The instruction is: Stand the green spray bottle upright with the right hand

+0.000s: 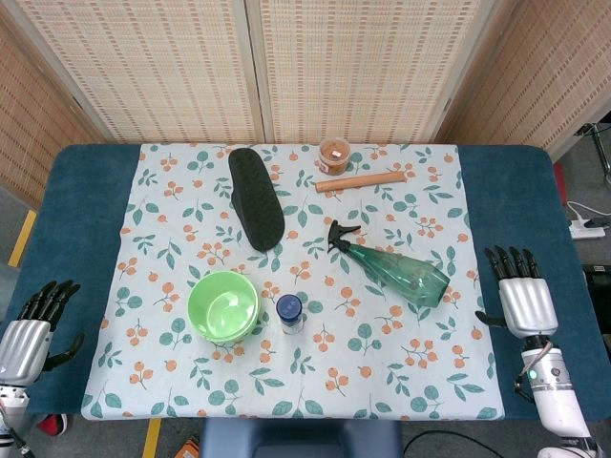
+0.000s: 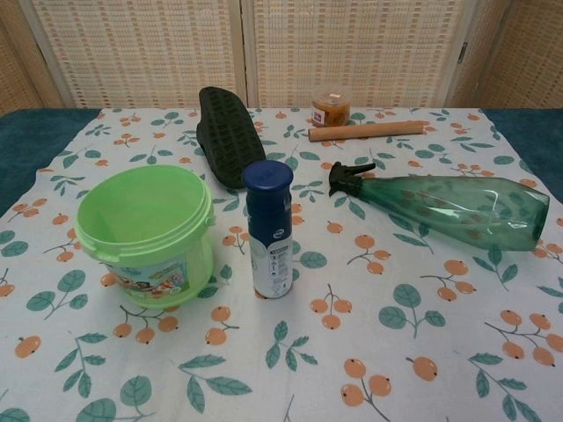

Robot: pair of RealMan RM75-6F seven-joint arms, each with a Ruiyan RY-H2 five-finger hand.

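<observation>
Right of the blue-capped bottle [image 1: 289, 312], the green spray bottle [image 1: 396, 270] lay on its side on the table [image 1: 516, 200], long axis slanting, black trigger head pointing toward the far left and its base toward the right robot hand [image 1: 520, 298]. That robot hand rested near the base but apart from it, fingers straight and spread, holding nothing; it was clearly the nearer one. The left robot hand [image 1: 33, 329] sat well apart, beyond the green bucket [image 1: 223, 305], likewise empty and spread. Nothing stood between base and right robot hand; the wooden dowel [image 1: 360, 181], orange-lidded jar [image 1: 334, 153] and dark shoe sole [image 1: 256, 197] lay farther back.
</observation>
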